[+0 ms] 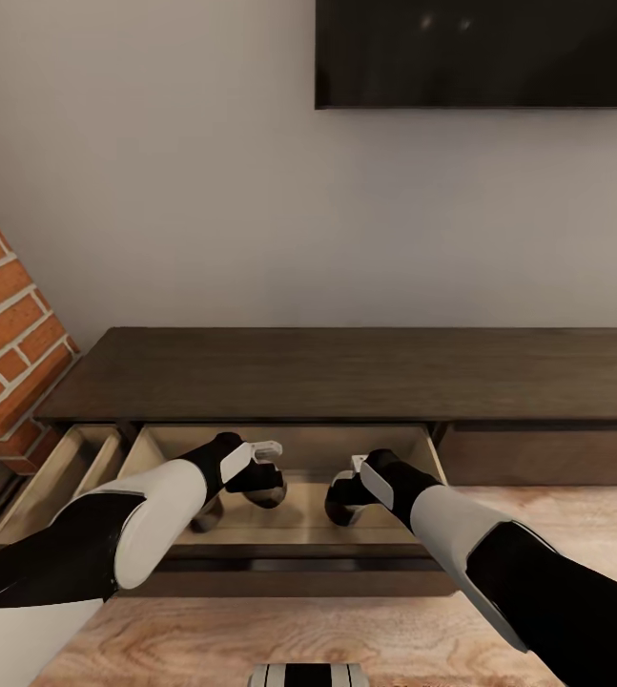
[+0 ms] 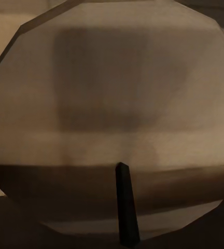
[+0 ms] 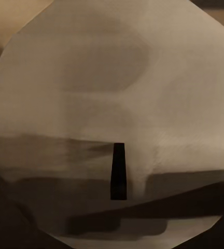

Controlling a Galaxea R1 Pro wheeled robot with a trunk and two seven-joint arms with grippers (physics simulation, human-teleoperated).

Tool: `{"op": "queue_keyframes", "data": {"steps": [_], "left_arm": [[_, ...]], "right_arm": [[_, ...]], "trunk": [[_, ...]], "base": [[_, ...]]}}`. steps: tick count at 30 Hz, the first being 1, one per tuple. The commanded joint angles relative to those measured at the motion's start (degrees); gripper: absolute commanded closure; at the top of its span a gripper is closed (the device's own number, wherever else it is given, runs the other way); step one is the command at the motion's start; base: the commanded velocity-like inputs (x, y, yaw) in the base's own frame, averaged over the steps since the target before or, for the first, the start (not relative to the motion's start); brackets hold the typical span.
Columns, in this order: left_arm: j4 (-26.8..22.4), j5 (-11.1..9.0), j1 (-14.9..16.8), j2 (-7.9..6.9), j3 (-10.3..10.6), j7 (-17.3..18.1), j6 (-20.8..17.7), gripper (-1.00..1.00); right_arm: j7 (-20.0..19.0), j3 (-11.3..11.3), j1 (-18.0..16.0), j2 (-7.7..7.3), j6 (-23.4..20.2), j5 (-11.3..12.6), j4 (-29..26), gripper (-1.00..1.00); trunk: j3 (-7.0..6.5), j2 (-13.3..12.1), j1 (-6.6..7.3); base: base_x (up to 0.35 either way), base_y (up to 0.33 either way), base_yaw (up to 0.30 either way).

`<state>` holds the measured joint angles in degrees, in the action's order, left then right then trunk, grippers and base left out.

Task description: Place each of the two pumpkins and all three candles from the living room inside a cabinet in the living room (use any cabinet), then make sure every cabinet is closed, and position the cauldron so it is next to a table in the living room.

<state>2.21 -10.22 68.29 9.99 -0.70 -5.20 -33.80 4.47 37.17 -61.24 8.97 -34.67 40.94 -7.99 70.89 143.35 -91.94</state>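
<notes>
Both arms reach into the open drawer [image 1: 289, 477] of the cabinet [image 1: 365, 372], the left pincer [image 1: 262, 485] at ten o'clock and the right pincer [image 1: 344, 504] at two o'clock from the drawer's middle. Each wrist camera looks straight onto a candle [image 2: 112, 119] top with its wick (so each pincer seems to hold one, though I cannot tell for sure). Letting go too high could topple a candle [image 3: 112, 104], and the close-set pincers might knock each other.

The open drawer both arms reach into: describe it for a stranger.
Under the wall television runs a long dark-brown cabinet. The middle drawer stands pulled out, pale wood inside, with both grippers above it. The drawer beside the bricks is also open; the right panel is shut.
</notes>
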Motion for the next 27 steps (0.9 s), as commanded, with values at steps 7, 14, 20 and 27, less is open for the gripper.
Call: {"op": "queue_keyframes", "data": {"steps": [7, 14, 20, 27], "left_arm": [[0.1, -0.7, 0.1, 0.01, -0.2, -0.4, -0.1, 1.00], [0.1, -0.7, 0.1, 0.01, -0.2, -0.4, -0.1, 1.00], [0.1, -0.7, 0.1, 0.01, -0.2, -0.4, -0.1, 1.00], [0.1, -0.7, 0.1, 0.01, -0.2, -0.4, -0.1, 1.00]], "right_arm": [[0.5, 0.4, 0.0, -0.01, -0.2, 0.5, -0.1, 1.00], [0.5, 0.4, 0.0, -0.01, -0.2, 0.5, -0.1, 1.00], [0.5, 0.4, 0.0, -0.01, -0.2, 0.5, -0.1, 1.00], [0.5, 0.4, 0.0, -0.01, -0.2, 0.5, 0.0, 1.00]], "trunk": [[0.27, 0.0, -0.01], [1.38, 0.1, -0.14], [1.38, 0.1, -0.14], [1.38, 0.1, -0.14]], "base": [[0.000, 0.000, -0.079], [0.000, 0.000, -0.002], [0.000, 0.000, 0.000], [0.000, 0.000, 0.000]]}}
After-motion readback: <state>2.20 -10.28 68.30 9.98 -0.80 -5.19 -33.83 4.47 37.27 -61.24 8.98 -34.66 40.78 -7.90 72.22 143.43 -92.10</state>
